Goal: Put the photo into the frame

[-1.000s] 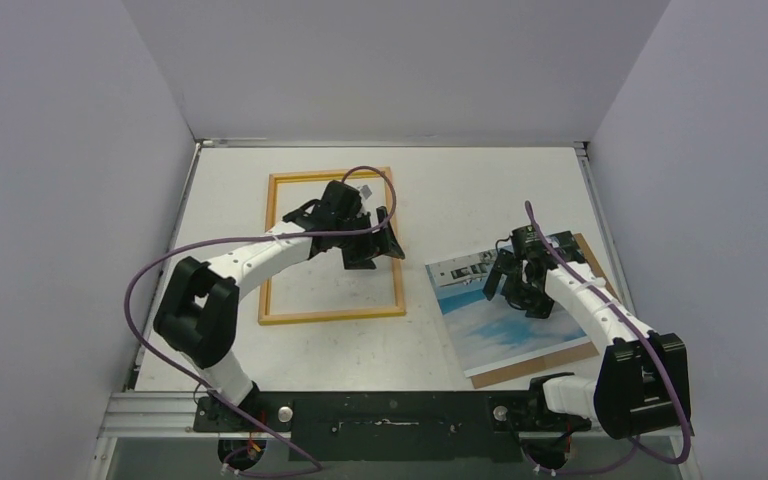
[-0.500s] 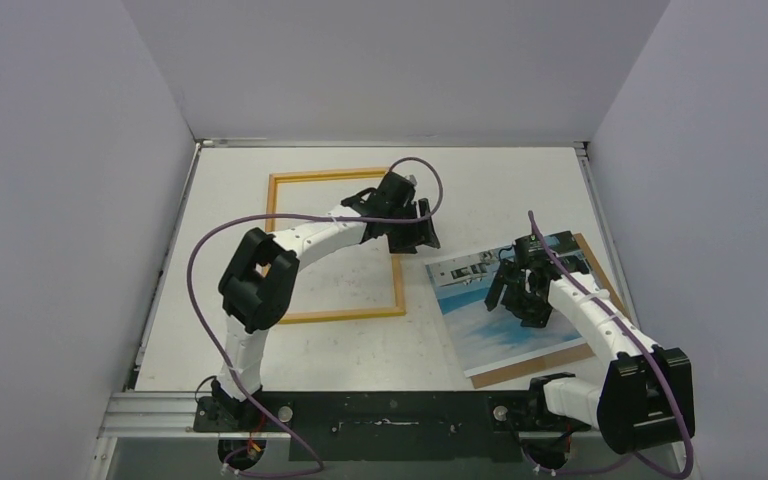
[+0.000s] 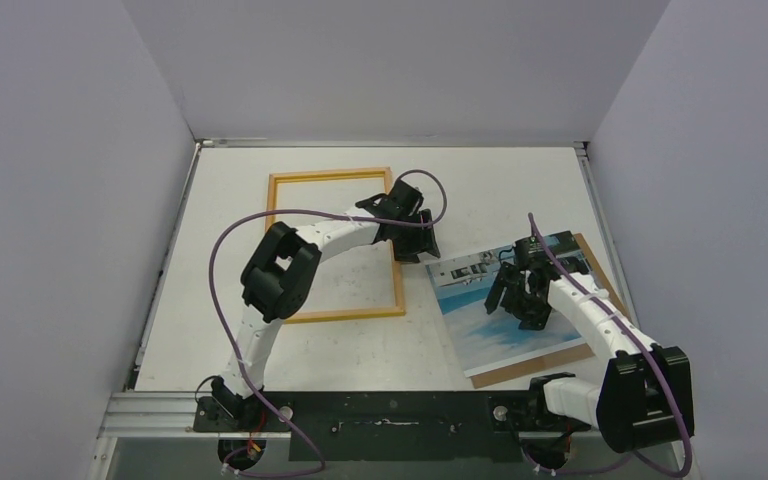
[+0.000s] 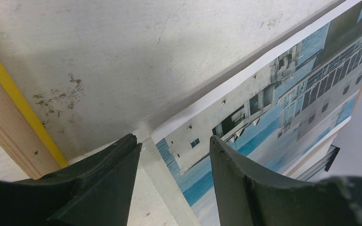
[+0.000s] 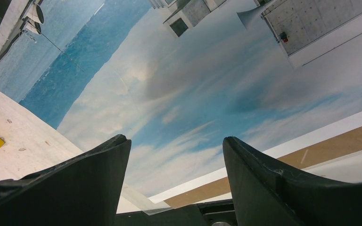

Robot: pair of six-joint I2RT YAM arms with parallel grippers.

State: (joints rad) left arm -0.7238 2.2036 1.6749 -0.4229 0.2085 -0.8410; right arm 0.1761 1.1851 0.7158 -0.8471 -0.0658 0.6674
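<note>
**Photo (image 3: 480, 335) lies outside the frame (image 3: 330, 175)**

The left gripper (image 4: 172, 146), fingers spread and grasping nothing, hovers just right of the frame's right side, over the photo's nearest corner. Farther right of the frame, the right gripper (image 5: 176, 141) hangs unclenched above the photo's blue middle. The photo rests askew on a brown board (image 3: 535, 362), beside the frame but apart from it. Inside the frame only the table (image 3: 500, 185) shows. The left arm (image 3: 330, 232) crosses the frame's upper-right corner.

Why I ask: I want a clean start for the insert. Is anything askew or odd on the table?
The photo lies skewed, turned against the table edges, while the frame lies roughly square. It sits off-centre on a brown backing board, which shows along its near and right edges. Nothing looks damaged.
</note>
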